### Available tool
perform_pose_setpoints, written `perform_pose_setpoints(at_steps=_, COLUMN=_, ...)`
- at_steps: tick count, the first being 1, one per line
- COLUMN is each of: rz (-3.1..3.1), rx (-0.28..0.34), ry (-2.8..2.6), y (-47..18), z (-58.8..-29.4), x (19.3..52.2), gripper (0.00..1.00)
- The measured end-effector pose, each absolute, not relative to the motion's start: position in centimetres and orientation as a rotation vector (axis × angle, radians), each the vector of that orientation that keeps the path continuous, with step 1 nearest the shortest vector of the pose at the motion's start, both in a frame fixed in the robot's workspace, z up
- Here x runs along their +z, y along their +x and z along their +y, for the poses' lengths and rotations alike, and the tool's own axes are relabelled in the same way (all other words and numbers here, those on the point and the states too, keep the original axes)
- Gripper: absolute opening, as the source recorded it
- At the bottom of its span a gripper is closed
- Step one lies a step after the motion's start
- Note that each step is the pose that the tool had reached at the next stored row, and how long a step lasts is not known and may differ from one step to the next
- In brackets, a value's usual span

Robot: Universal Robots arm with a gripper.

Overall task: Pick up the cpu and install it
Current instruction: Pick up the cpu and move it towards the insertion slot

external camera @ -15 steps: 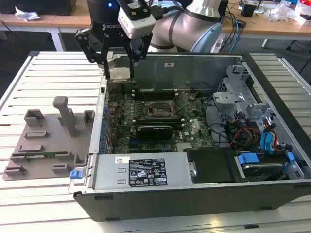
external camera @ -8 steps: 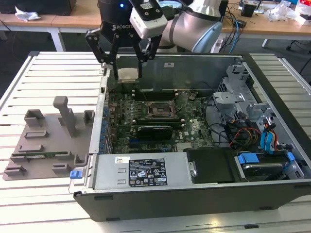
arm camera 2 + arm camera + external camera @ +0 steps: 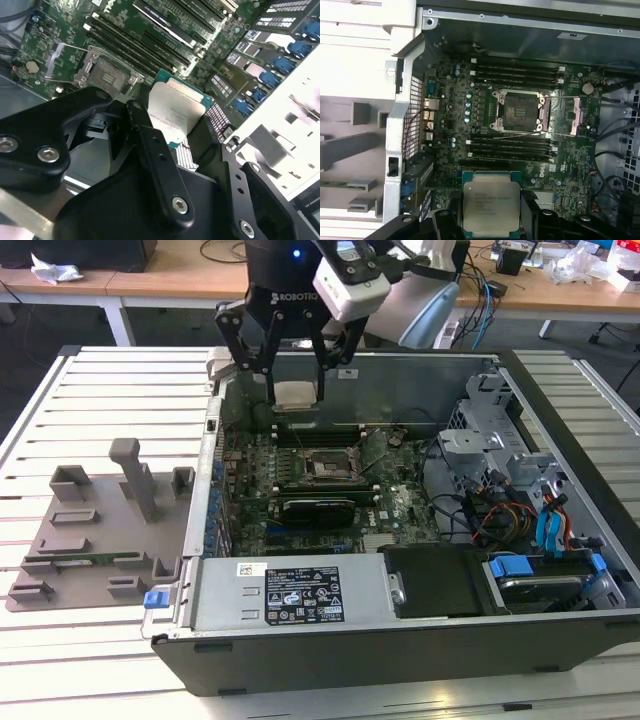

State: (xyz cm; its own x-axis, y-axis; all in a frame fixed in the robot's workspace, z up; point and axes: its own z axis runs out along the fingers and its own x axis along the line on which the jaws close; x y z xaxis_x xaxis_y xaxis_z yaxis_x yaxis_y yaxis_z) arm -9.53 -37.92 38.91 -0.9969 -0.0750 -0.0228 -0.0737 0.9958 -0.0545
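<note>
- While I hang over the open black-and-grey computer case [image 3: 300, 635], my black two-fingered gripper [image 3: 298, 388] is closed on the small flat square cpu with the silvery-white metal top [image 3: 297, 396], one finger on each of two opposite edges.
- Both wrist views confirm the hold: the cpu [image 3: 177, 112] [image 3: 491, 210] sits squarely between my fingers [image 3: 145, 132], its metal top facing the cameras and its green edge showing round the lid.
- That chip is up in the air, clear of the green motherboard [image 3: 400, 505] lying flat inside the case.
- Seen from the exterior view, I carry it close to the far wall of the case, above the long dark memory slots [image 3: 310, 435].
- Now the dark square metal-framed socket [image 3: 328, 465] [image 3: 520, 112] [image 3: 107, 75]: it lies uncovered on the board, its dark middle showing, and nothing sits in it.
- Chip and socket are apart; the cpu touches nothing except my fingers.
- Memory slots [image 3: 512, 75] run along both sides of the socket in the first wrist view.
- Off to the exterior view's left, the grey plastic tray with upright posts [image 3: 90, 530] rests on the white slatted table [image 3: 60, 400], just beside the case.
- On the exterior view's right, blue-tabbed drive bays [image 3: 520, 570] and loose cables fill that end of the case.
</note>
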Motion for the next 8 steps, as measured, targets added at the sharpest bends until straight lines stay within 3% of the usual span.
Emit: perform_pose_setpoints(at_steps=8, rz=3.114, rx=-0.088, ry=-0.116, y=-7.0, z=-37.9, x=38.8, gripper=0.55)
